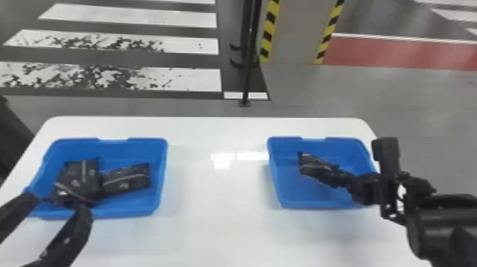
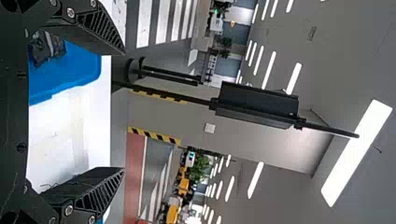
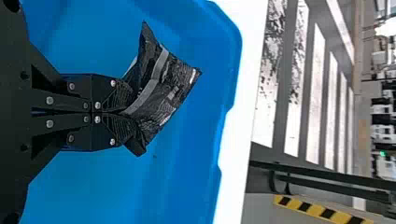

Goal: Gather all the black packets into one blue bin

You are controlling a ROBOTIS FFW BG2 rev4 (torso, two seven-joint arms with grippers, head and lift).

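the right claw (image 1: 335,175) is closed on a black packet (image 1: 312,164), pinching it by one end inside the right bin (image 1: 307,206). the rest of the packet fans out beyond the claw's tips, a pale stripe across it; the pinched end is partly covered by the fingers (image 3: 119,93), and a bit of it pokes out beside them. i can't tell whether the packet touches the bin floor beneath the claw. the arm behind this claw covers one side of the bin's rim and runs out of the head view at the right edge.

the left claw (image 1: 61,205) stands open with nothing between its fingers, which overlap the near rim of the left bin (image 1: 124,212) in the head view; how high they sit over it is hard to judge. just beyond the claw, in that bin, lies a heap of black packets (image 1: 83,174), and to the right of the heap, touching it, is another packet (image 1: 127,179). the heap overlaps itself so much that i can't count it, and a claw finger hides a little of its near edge. the left wrist view has a sliver of dark packet beside one finger, mostly cut off. between the two claws stretches the white worktop (image 1: 220,227), its near edge out of frame.
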